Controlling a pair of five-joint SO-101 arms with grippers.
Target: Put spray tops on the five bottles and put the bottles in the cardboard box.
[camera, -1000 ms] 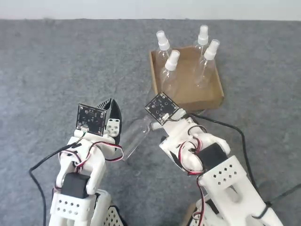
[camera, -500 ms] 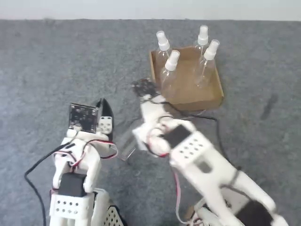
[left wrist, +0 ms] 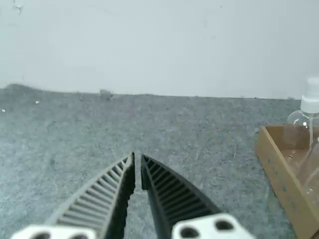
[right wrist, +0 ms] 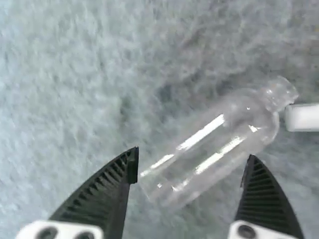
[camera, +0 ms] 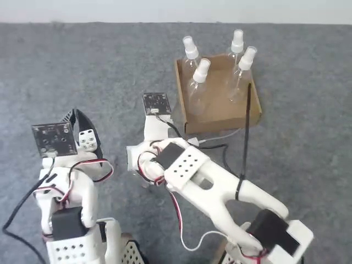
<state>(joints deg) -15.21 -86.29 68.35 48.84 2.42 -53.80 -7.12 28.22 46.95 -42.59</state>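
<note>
A clear bottle [right wrist: 214, 144] without a spray top lies on its side on the grey carpet. My right gripper [right wrist: 192, 159] hangs open above it, one finger on each side of the bottle's body, not touching it. A white piece [right wrist: 301, 117] lies just off the bottle's open neck. In the high view the right arm [camera: 181, 165] stretches over that spot and hides the bottle. My left gripper [left wrist: 137, 167] is shut and holds nothing; it sits at the left of the carpet [camera: 77, 115]. The cardboard box [camera: 247, 118] holds several bottles [camera: 198, 82] with spray tops on.
The box [left wrist: 279, 174] stands to the right of the left gripper, with a capped bottle [left wrist: 308, 112] in it. A black cable [camera: 246, 132] runs across the box's near right corner. Bare carpet stretches at the far left and far right.
The right arm has swung left, away from the box, and now stands over the lying bottle. The left arm has drawn back to the left.
</note>
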